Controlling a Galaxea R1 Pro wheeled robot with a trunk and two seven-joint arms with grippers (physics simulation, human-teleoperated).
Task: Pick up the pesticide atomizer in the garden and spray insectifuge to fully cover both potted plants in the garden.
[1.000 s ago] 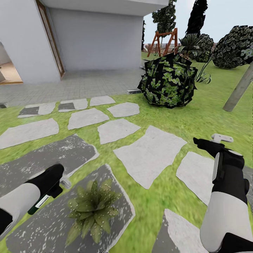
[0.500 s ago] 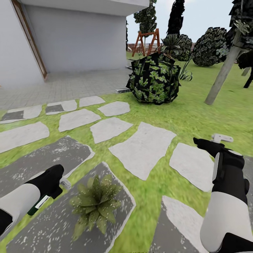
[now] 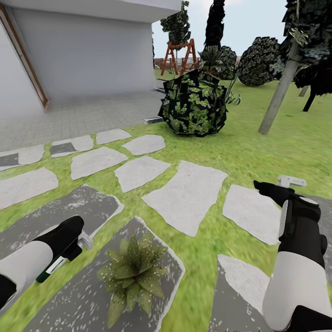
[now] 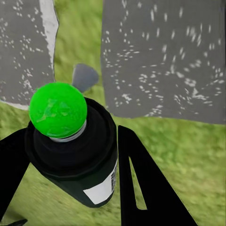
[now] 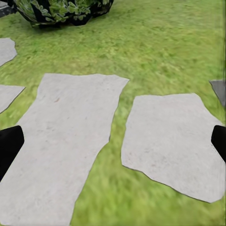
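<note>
- Pickup done — left gripper [image 4: 70, 174] jaws pinch the atomizer [image 4: 73, 150].
- Plant [image 3: 133, 276] sits near those jaws; whether it is sprayed, I cannot tell.
- Right gripper [image 5: 113, 141] jaws spread, empty — second plant still to reach.

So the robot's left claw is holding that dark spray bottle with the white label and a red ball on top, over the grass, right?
Nearly. The ball on top is bright green, not red, as the left wrist view shows. The rest holds: the left gripper has its black fingers on either side of the dark spray bottle with the white label, over the green grass.
</note>
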